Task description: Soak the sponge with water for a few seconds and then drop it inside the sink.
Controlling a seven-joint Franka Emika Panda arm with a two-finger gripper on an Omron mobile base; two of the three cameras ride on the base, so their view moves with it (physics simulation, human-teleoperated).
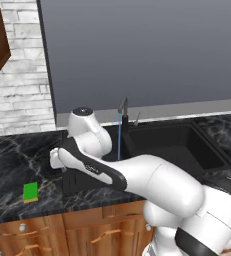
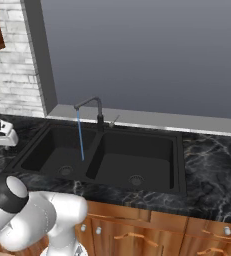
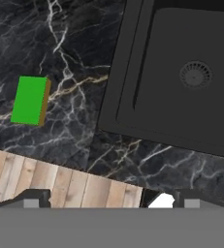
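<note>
Hand view: sponge (image 3: 30, 100) lies on counter (image 3: 79, 121), apart from open gripper (image 3: 108, 199).

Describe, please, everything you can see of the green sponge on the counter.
The sponge is a small flat rectangular block, bright green on top with a thin yellowish layer showing along one side. It lies flat on the black marbled counter left of the sink, near the counter's front edge, apart from the basin. Nothing else touches it.

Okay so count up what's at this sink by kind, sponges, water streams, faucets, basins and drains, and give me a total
Sponges: 1, green sponge on the counter left of the sink
Water streams: 1, water falling into the left basin
Faucets: 1, faucet
Basins: 2
Drains: 2
Total: 7
</note>
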